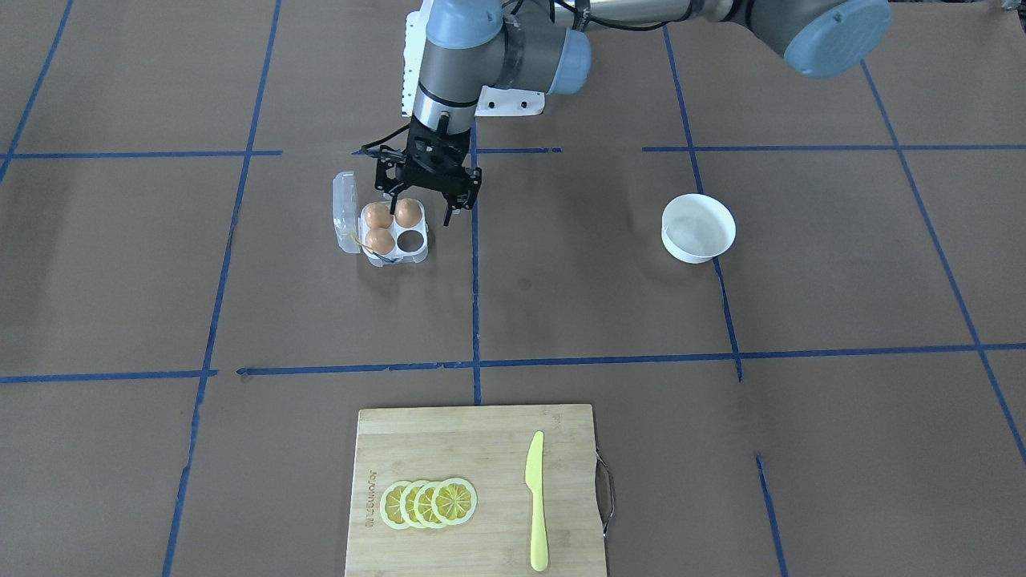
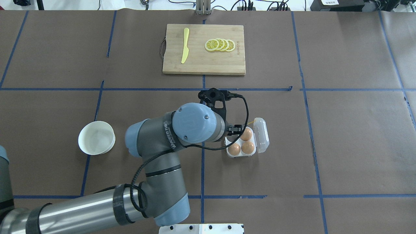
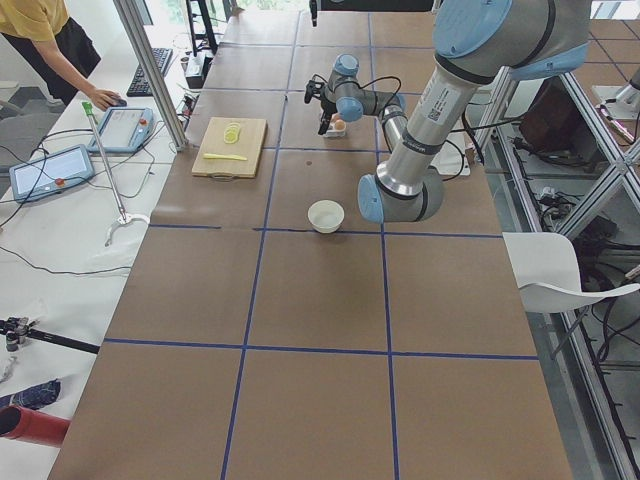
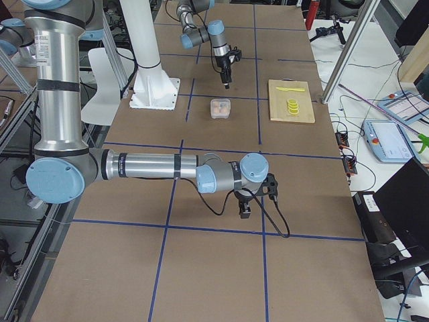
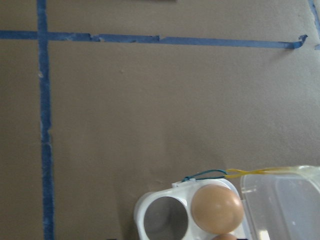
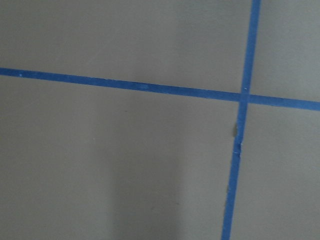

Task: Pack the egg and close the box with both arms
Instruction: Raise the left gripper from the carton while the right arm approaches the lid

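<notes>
The clear egg box lies open on the table with its lid folded back. Three orange-brown eggs sit in its cups, and one cup is empty. My left gripper is open just above the box, its fingers not around any egg. The left wrist view shows the empty cup, one egg and the yellow band. My right gripper hangs low over bare table far from the box. It is open.
A white bowl stands on the table, apart from the box. A wooden cutting board at the operators' edge carries lemon slices and a yellow knife. The white pedestal stands by the robot's side.
</notes>
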